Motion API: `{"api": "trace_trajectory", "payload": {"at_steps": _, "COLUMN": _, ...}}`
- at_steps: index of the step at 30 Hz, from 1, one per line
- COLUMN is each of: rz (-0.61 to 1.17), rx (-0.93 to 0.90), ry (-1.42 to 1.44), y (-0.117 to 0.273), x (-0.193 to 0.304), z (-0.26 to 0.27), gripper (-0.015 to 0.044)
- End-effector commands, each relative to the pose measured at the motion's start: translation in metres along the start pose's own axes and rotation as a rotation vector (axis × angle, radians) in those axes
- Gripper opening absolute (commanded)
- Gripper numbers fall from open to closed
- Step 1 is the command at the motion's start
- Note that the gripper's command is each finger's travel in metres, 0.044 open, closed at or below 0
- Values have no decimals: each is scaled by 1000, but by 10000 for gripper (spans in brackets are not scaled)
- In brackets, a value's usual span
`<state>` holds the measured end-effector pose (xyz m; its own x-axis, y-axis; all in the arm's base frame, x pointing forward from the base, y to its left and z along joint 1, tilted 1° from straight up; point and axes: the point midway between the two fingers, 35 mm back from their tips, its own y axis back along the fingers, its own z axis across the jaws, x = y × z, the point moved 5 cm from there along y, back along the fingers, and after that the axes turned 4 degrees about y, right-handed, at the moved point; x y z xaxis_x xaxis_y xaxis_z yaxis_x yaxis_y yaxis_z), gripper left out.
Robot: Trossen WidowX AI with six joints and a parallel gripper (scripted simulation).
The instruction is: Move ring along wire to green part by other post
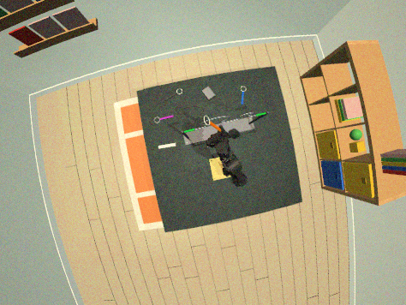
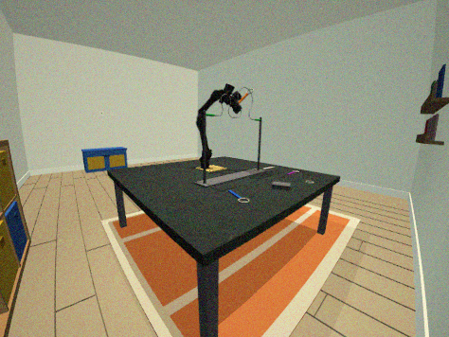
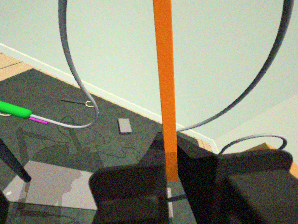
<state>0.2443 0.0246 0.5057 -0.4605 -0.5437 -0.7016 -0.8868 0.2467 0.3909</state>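
In the top view, from left to right, a magenta-handled ring [image 1: 165, 117] [image 2: 293, 172] and a white strip [image 1: 167, 146] lie on the worktop [image 1: 257, 180] [image 2: 208, 227], to the left of the wire's near green end [image 1: 189, 130] [image 3: 15, 109]. Next comes the task's ring [image 1: 210, 122], up at the thin grey wire between the two posts; whether it touches the wire I cannot tell. Its orange handle [image 1: 215, 126] [image 2: 243, 97] [image 3: 166, 85] runs back into the gripper [image 1: 221, 131] [image 2: 238, 102] [image 3: 163, 135], whose fingers are nearly closed and pinch it, the ring lying beyond the fingertips. A grey block [image 1: 208, 92] [image 2: 281, 185] [image 3: 124, 126] lies behind, then a blue-handled ring [image 1: 242, 98] [image 2: 235, 195], and the other green end [image 1: 260, 114].
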Motion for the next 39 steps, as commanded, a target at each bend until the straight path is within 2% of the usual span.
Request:
{"api": "trace_trajectory", "payload": {"at_steps": 1, "rz": 4, "rx": 21, "ry": 42, "y": 1, "x": -1, "z": -2, "gripper": -150}}
{"api": "trace_trajectory", "payload": {"at_steps": 39, "rz": 68, "rx": 212, "ry": 470, "y": 4, "x": -5, "z": -10, "gripper": -150}}
